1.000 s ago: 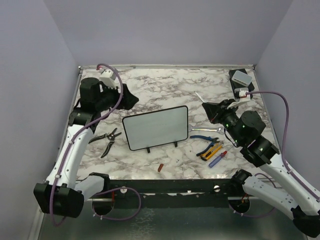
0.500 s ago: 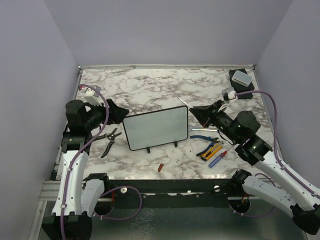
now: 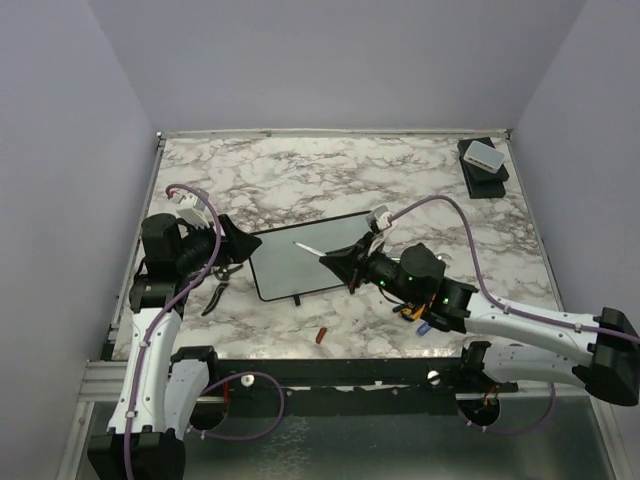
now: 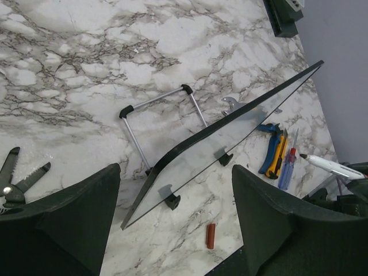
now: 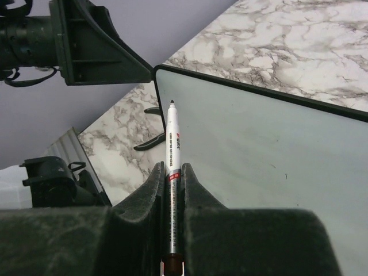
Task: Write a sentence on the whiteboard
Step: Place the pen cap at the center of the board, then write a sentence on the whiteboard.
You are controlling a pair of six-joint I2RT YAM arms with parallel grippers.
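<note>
Right jaws grip the marker (image 5: 172, 150) — arm (image 3: 520, 322) covers part of the whiteboard (image 3: 280, 262).

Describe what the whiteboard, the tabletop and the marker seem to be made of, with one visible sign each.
The whiteboard: a smooth, faintly glossy white panel, likely coated board, in a thin black frame that is probably plastic. The tabletop: white with grey veins like marble; whether it is real stone or printed laminate cannot be told. The marker: a white barrel with printed lettering, probably plastic.
</note>
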